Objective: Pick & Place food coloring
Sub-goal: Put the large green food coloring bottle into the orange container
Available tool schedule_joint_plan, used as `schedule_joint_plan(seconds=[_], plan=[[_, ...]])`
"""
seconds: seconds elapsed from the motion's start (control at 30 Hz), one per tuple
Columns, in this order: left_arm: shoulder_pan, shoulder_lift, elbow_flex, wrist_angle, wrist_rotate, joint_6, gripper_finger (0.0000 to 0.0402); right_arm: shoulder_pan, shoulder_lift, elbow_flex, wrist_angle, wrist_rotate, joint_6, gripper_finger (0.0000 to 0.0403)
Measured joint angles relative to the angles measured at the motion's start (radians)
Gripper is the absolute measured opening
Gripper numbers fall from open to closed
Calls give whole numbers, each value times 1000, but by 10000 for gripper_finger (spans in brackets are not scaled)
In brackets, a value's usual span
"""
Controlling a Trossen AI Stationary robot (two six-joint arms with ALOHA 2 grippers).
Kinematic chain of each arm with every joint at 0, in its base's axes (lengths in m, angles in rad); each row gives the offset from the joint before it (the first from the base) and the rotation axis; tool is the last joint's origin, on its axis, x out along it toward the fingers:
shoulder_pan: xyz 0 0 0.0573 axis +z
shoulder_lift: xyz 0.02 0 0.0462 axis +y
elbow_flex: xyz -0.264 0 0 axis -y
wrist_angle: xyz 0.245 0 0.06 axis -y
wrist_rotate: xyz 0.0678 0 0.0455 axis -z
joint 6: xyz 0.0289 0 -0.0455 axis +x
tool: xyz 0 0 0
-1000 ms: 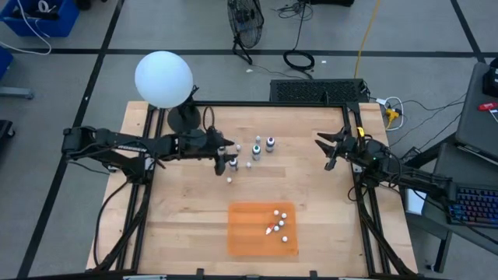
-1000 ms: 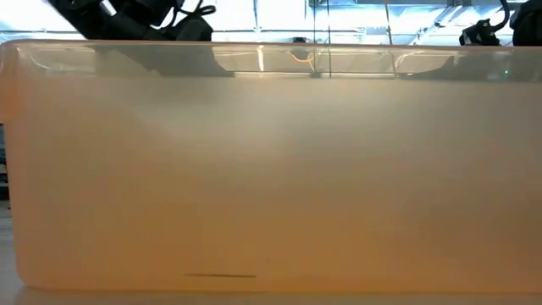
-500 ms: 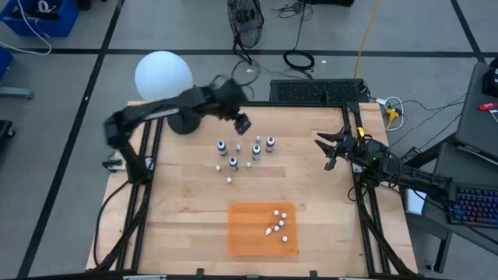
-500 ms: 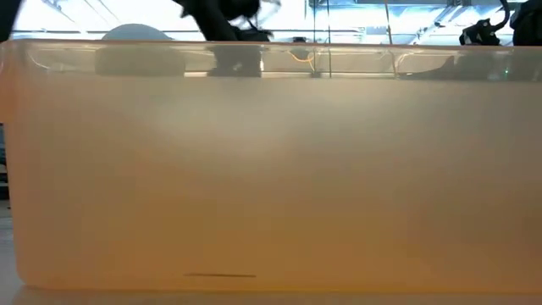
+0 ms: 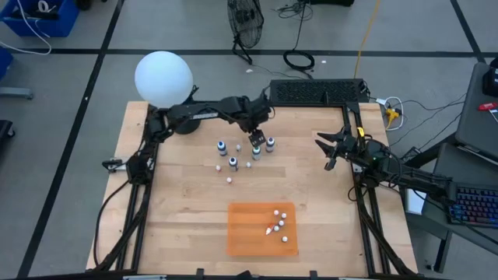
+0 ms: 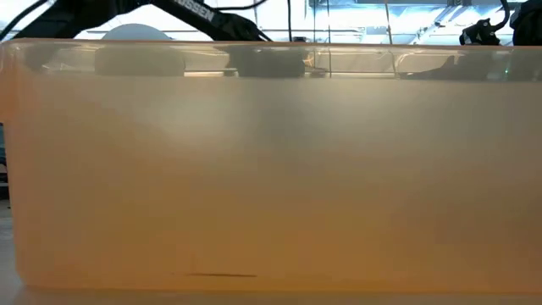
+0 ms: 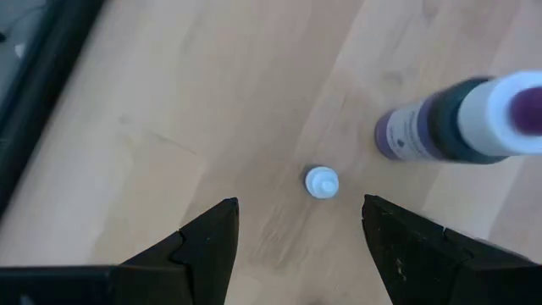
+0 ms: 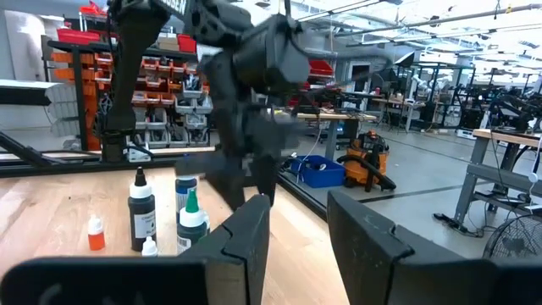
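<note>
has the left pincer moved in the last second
Yes. In the high view the left pincer has swung from the bottle cluster's left side toward the right, now over the bottles beside the purple-capped bottle.

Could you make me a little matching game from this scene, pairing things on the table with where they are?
Things:
1. orange rectangular bin
2. big white round globe
3. left hand
4. right hand

Places:
A. far left corner of the table
B. open above the cluster of small dark bottles
C. near middle of the table, small white droppers lying in it
D. open near the table's right edge

Pairs: 1-C, 2-A, 3-B, 4-D
</note>
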Motion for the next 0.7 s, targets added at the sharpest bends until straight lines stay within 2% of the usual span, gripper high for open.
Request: schedule_joint_plan(seconds=[0.7], plan=[[-21, 75, -4, 73, -1, 29, 250, 1, 0, 0, 0, 0, 0, 111]])
